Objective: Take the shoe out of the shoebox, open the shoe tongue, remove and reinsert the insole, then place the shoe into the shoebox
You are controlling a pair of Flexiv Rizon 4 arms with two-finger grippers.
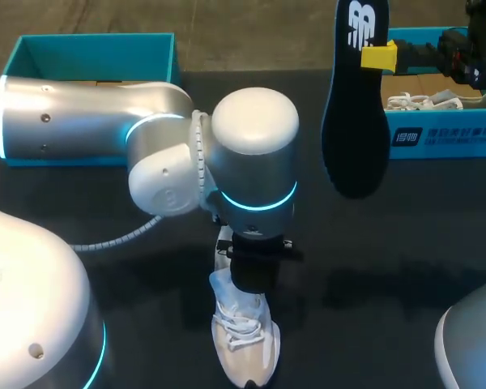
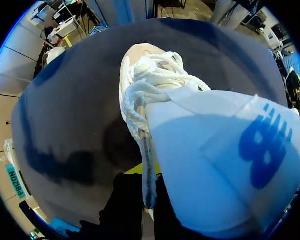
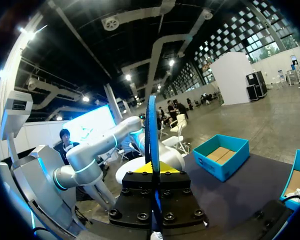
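While the shoe (image 1: 245, 344) lies on the table (image 1: 389, 267) under the left arm's wrist, out of either box, its insole (image 1: 352, 121) hangs in the air well apart from it, up toward the right box (image 1: 445, 138). The right jaws are clamped on the insole's edge near its printed end, and the broad end dangles free below. In the right wrist view the insole shows edge-on between the two yellow tips. The left jaws appear to pinch the tongue (image 2: 225, 165), which is pulled up and back from the laces (image 2: 150, 75). Only one yellow tip shows beside the tongue's edge, so the grip is a judgement. A second shoe (image 1: 437, 101) lies in the right box, and the left box (image 1: 97, 49) stands at the table's far left.

The insole looks to be out and the reinsertion is to come, and several things could go wrong there. Held at one edge, the insole may swing or twist in the jaws, so its free end could catch on the collar or laces instead of entering. The left wrist sits right over the opening, so the two arms could clash on the approach. Only the tongue holds the shoe, so a push from the insole could tip or slide it. If the tongue slips free, it would close over the opening.
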